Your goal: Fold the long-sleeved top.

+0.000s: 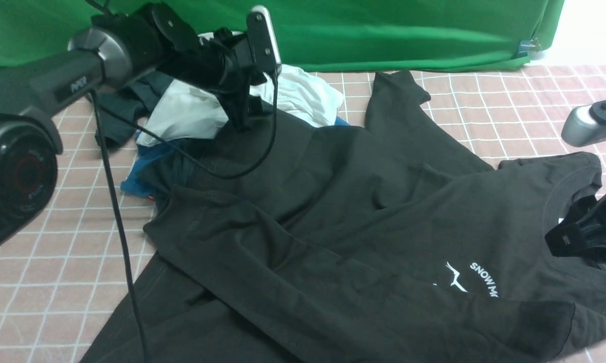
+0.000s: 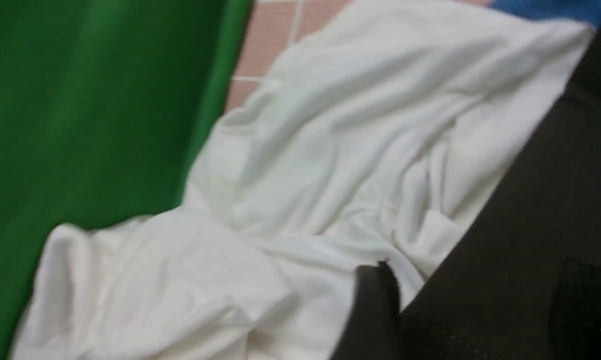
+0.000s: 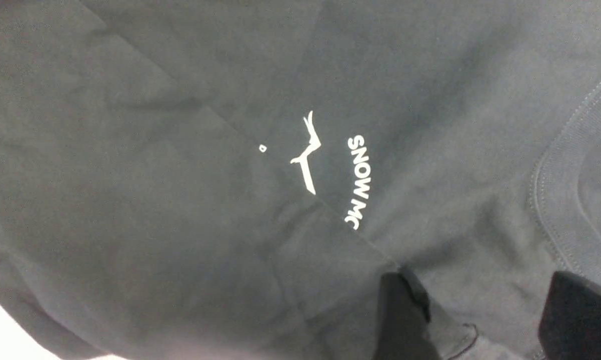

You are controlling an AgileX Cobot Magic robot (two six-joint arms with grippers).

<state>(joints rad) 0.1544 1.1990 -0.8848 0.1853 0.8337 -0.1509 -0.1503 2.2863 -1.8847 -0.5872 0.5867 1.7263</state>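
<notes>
- In the front view I find the long-sleeved top (image 1: 363,201) spread over the checked surface (image 1: 509,101), covering the middle and the robot's right side. One sleeve (image 1: 293,262) lies across the body, and its ribbed cuff (image 1: 545,322) is at the near right, close to the white print (image 1: 472,280).
- The front view shows the heap at the far left before the green backdrop (image 1: 383,30): a white shirt (image 1: 308,96), a blue item (image 1: 141,179) and a dark tee (image 1: 124,108).
- The front view puts the left tool (image 1: 240,118) at the top's far-left edge, beside the heap, but does not show its finger stance. The blurred left wrist view does: the fingers (image 2: 375,310) are apart and released, black fabric lies beneath, and the white shirt is just beside.
- In the front view the right tool (image 1: 580,234) hovers at the neckline, dark against dark cloth. The right wrist view shows its fingers (image 3: 400,320) spread and released over flat fabric between the ribbed collar (image 3: 555,200) and the print.
- That wrist view also shows the sleeve's edge cutting off the lettering just after "SNOW M".
</notes>
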